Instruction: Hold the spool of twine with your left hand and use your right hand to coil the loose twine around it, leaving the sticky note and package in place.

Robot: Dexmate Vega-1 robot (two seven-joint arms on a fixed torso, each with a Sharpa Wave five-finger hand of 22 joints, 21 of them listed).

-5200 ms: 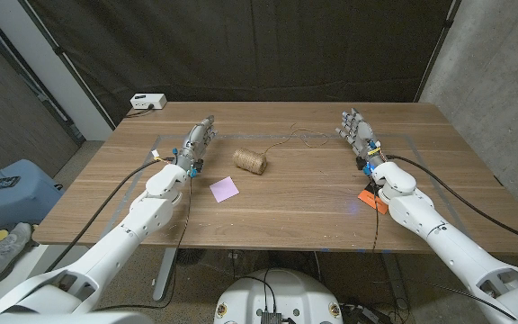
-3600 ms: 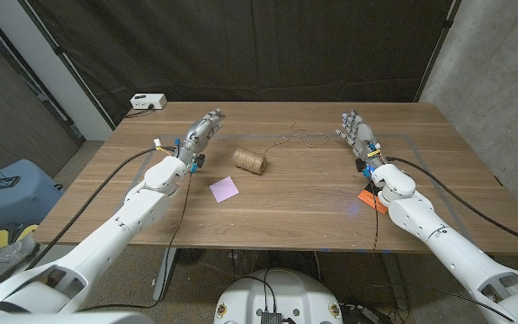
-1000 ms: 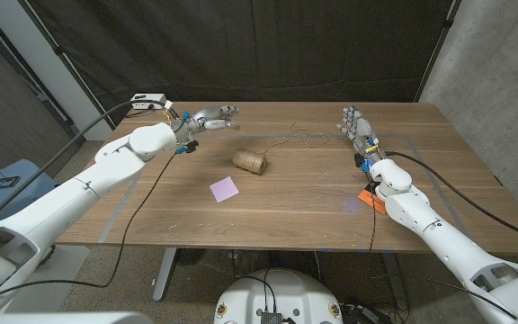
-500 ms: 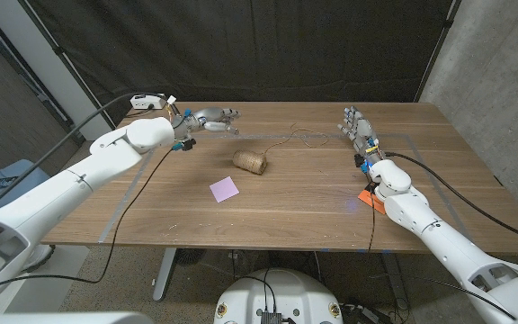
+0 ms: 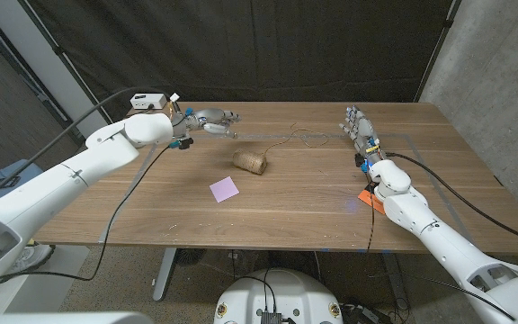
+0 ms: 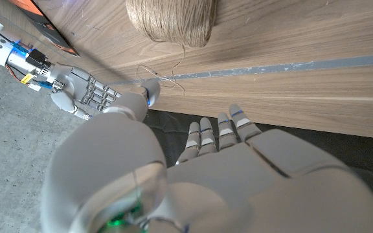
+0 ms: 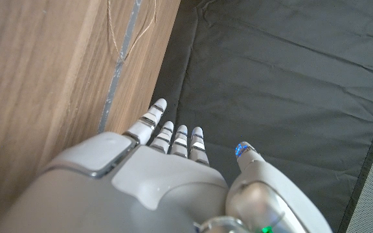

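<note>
The left arm reaches in a long diagonal across the table's [image 5: 286, 207] left side, and its left hand [image 5: 212, 120] hovers near the far edge with fingers extended toward the table's middle and close together, holding nothing. The right arm lies along the table's right side, forearm over the near half. The right hand [image 5: 360, 131] hovers edge-down toward the far right part of the table, fingers straight, close together and pointing to the far edge, thumb apart, empty.
</note>
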